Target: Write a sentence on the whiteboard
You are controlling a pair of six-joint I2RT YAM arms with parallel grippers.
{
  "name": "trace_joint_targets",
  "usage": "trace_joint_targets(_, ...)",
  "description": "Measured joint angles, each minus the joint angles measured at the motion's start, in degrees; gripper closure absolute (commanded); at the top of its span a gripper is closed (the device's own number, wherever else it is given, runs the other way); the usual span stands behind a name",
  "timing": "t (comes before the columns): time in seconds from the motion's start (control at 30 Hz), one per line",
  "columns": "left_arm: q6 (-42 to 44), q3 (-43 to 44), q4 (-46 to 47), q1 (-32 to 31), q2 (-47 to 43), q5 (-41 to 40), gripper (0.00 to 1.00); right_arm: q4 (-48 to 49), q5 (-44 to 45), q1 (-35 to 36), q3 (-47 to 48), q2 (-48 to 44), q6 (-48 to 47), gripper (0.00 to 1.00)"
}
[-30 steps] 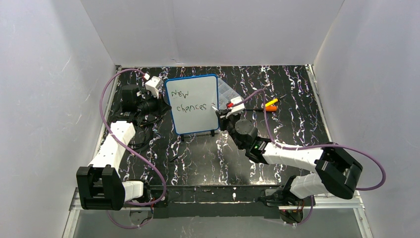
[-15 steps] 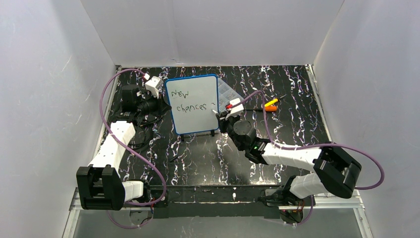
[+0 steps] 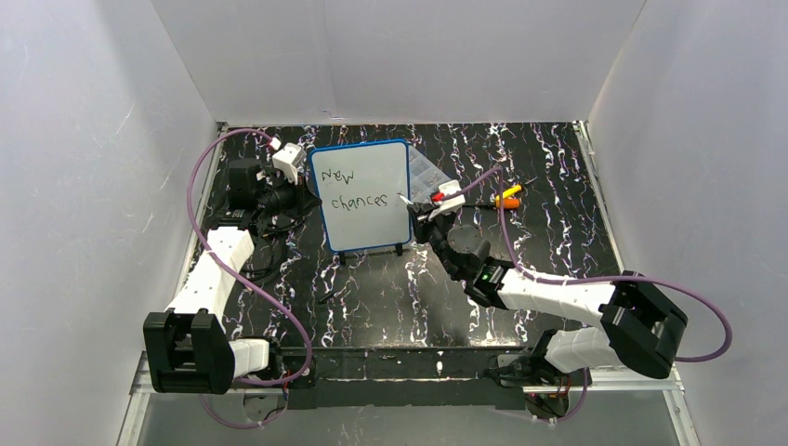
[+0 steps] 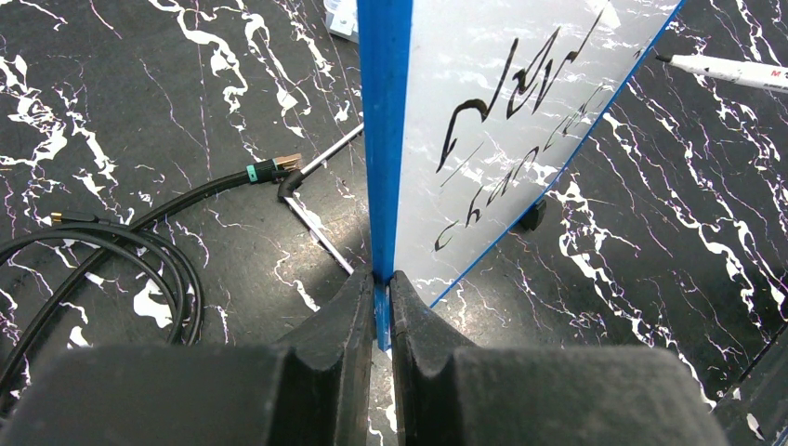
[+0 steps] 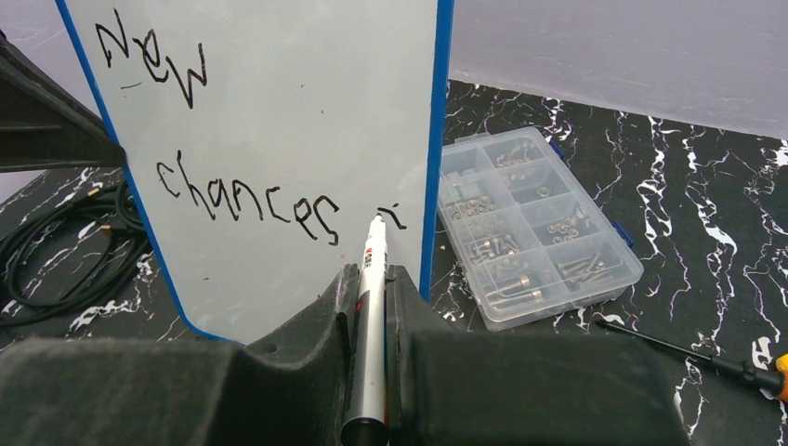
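The left arm [image 3: 212,269] and right arm [image 3: 558,297] have white shells, bulky black joints and a purple cable [image 3: 197,177] along each. The left end effector [image 4: 383,277] and right end effector [image 5: 370,271] are matte black.

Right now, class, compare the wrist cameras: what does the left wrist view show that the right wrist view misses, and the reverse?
Only the left wrist view: a close, edge-on look at the left jaws shut on the whiteboard's blue frame. Only the right wrist view: most of the clear compartment box, a screwdriver, and the right jaws shut on the marker. Both: the whiteboard, the sentence so far, "New chances", the marker and black cables.
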Motion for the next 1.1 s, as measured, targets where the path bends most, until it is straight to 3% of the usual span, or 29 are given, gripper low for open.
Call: trace_joint_targets(1.1, -0.1, 0.0, 0.0, 0.0, 0.0, 0.0, 1.00, 2.9, 0.3, -0.1, 0.1, 4.3, -1.2, 0.99)
